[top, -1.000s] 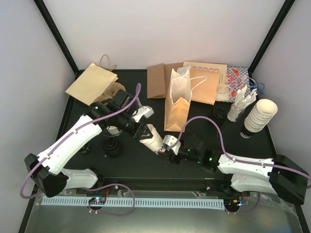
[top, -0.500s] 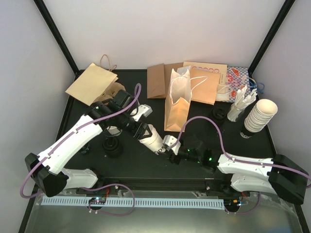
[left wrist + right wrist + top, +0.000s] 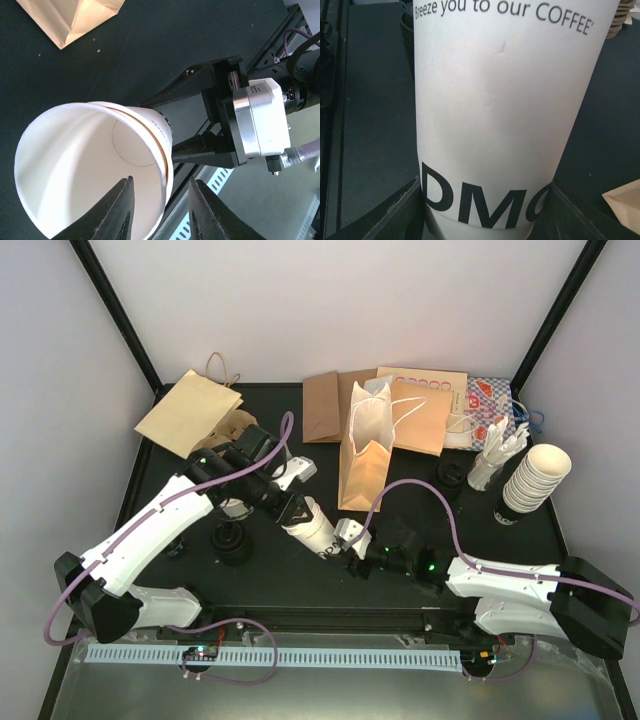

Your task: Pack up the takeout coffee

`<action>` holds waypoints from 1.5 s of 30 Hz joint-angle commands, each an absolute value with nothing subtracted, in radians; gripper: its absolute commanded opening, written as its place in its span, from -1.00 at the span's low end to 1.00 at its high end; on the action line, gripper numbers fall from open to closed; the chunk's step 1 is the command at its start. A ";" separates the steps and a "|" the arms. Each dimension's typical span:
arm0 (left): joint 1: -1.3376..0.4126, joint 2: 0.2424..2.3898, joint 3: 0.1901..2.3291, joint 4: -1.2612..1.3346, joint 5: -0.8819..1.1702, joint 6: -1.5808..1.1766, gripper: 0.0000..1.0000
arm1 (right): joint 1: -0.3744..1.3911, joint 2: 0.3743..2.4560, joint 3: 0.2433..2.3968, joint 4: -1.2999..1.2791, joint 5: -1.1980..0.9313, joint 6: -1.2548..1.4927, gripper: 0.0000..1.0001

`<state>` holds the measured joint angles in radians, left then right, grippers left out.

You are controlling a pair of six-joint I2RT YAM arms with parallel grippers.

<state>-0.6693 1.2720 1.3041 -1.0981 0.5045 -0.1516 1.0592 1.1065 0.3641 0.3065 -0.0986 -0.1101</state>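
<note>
One cup (image 3: pixel 312 527) in play, lidless, held tilted between both hands, just left of upright bag (image 3: pixel 365 455). Right hand (image 3: pixel 487 205) clamped on its base. Left hand (image 3: pixel 161 210) straddles rim, one finger inside, one outside; we cannot tell if pinching. We judge task early: lids (image 3: pixel 232 543) lie on tabletop (image 3: pixel 290 582), no lidded cup visible, lidding and bagging left.

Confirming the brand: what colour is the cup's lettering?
Black lettering on the white cup; right wrist view.

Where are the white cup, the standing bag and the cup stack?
white cup (image 3: pixel 315 531): top external view, side wall.
standing bag (image 3: pixel 362 468): top external view, front face.
cup stack (image 3: pixel 530 485): top external view, side.
</note>
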 commanded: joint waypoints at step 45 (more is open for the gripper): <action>-0.654 1.218 1.441 -1.192 0.226 -0.133 -0.97 | 1.065 1.088 0.331 0.339 -0.104 -0.103 0.21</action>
<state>-0.6758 1.2621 1.3731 -1.1851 0.3988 -0.1329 1.0588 1.0908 0.3679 0.3985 -0.1066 -0.1062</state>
